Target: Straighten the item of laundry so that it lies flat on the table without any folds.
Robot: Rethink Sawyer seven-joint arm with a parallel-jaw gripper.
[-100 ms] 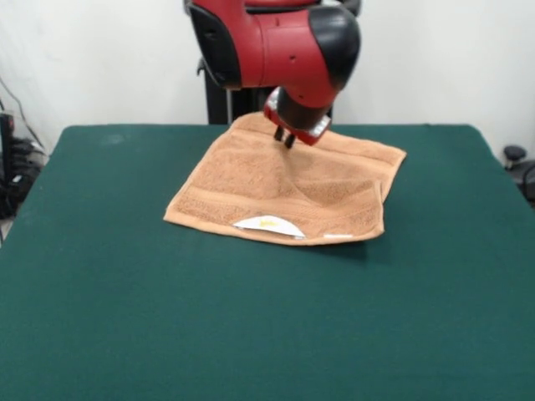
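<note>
towel [288,188] mid table [100,317], front edge doubled over, label [269,224] showing | tool [284,139] over far edge, slightly open, holding nothing | you: pinch top layer only, drag fold out low

A plain white wall [435,58] is running across the whole back of the scene, lit evenly and softly, with no strong shadows falling on it. At the left edge, thin dark cables [18,109] are trailing down the wall toward a cluttered heap of black equipment [12,180] that is sitting low beside the furniture. At the right edge, a small black rounded knob-like object [514,154] is poking into view, with more dark shapes lying just below it. No floor is showing clearly.
</note>
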